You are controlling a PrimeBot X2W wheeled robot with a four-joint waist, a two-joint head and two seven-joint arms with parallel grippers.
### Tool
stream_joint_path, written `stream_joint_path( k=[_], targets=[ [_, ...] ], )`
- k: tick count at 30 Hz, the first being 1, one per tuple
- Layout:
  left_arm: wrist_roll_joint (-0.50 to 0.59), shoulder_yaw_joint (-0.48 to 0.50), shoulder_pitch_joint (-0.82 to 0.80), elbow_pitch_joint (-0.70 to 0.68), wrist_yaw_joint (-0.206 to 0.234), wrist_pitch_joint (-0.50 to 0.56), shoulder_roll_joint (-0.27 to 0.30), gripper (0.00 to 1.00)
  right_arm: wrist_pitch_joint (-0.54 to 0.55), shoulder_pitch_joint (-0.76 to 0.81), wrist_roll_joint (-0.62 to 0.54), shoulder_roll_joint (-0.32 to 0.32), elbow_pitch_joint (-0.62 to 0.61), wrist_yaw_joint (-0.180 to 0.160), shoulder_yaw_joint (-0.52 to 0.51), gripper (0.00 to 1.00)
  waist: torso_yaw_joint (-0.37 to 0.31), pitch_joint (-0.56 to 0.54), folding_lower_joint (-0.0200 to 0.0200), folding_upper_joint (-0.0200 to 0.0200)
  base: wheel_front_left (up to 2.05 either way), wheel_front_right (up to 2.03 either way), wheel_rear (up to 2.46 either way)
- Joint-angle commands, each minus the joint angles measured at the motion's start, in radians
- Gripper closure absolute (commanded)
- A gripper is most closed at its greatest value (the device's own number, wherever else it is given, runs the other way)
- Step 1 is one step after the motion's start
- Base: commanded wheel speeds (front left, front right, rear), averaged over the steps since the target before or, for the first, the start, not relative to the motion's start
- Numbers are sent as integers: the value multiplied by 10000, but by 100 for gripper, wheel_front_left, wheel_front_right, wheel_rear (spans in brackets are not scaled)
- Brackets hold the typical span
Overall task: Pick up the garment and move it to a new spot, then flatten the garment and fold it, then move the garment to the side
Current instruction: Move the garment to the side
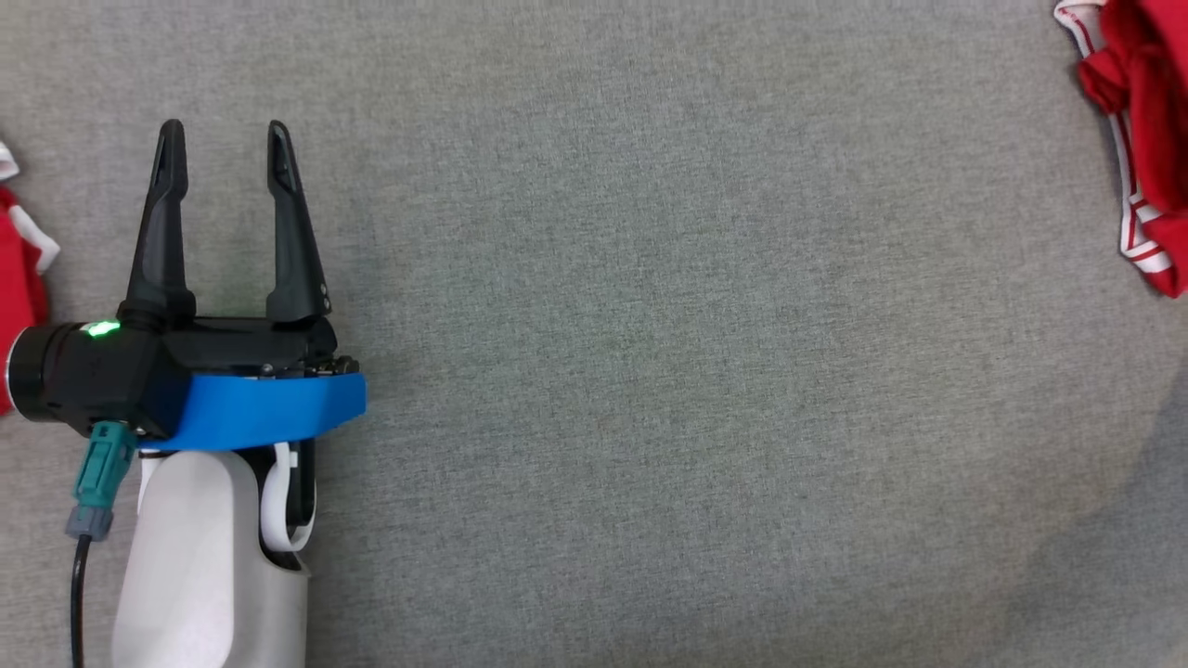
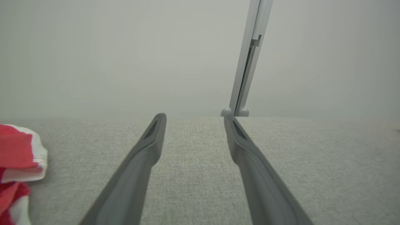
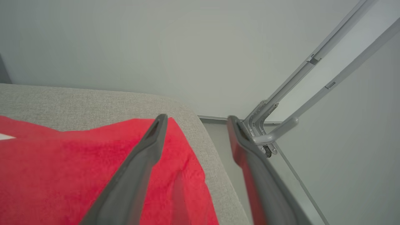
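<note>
Currently, left gripper [image 1: 225, 130] spread wide over grey surface [image 1: 650, 371], holding nothing, right gripper [image 3: 196, 118] likewise parted, nothing between fingers, poised over red garment [image 3: 62, 172] at surface's right edge

grey woven fabric surface [image 1: 650, 371] under even light — plain pale wall [image 2: 109, 47] behind, a metal post [image 2: 248, 62] rising.

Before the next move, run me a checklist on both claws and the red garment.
1. Left claw open, nothing in it: ok.
2. Right claw open above the red garment: ok.
3. Garment free of that claw: ok.
4. Garment's visible part rests on the table, near its edge: ok.
5. Garment folded flat: cannot tell, partly out of frame.
</note>
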Motion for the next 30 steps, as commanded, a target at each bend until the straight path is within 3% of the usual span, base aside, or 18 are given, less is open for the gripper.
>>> stream_joint_path(
  k=[1,7,18,24,30],
  targets=[
    [-36,94,-68,13,11,-28,-2,0,-136,-206,-49,-11,16,-2,-21,0,-3,-105,-1,0,0,0,0],
    [-163,423,571,138,82,-28,-7,0,-483,181,-85,891,-690,-2,313,0,15,-958,-1,0,0,0,0],
    [-459,740,1831,417,220,-26,-21,0,-514,2365,1209,2917,-3963,-1,2661,0,538,-2592,-1,0,0,0,0],
    [-647,696,2379,729,287,-28,-20,0,-511,3875,1883,3580,-4905,-1,3463,0,743,-3398,-1,0,0,0,0],
    [-774,463,2895,985,349,-28,-21,0,-510,5700,2191,4035,-5674,-1,3477,0,851,-4197,-1,0,0,0,0]
  ],
)
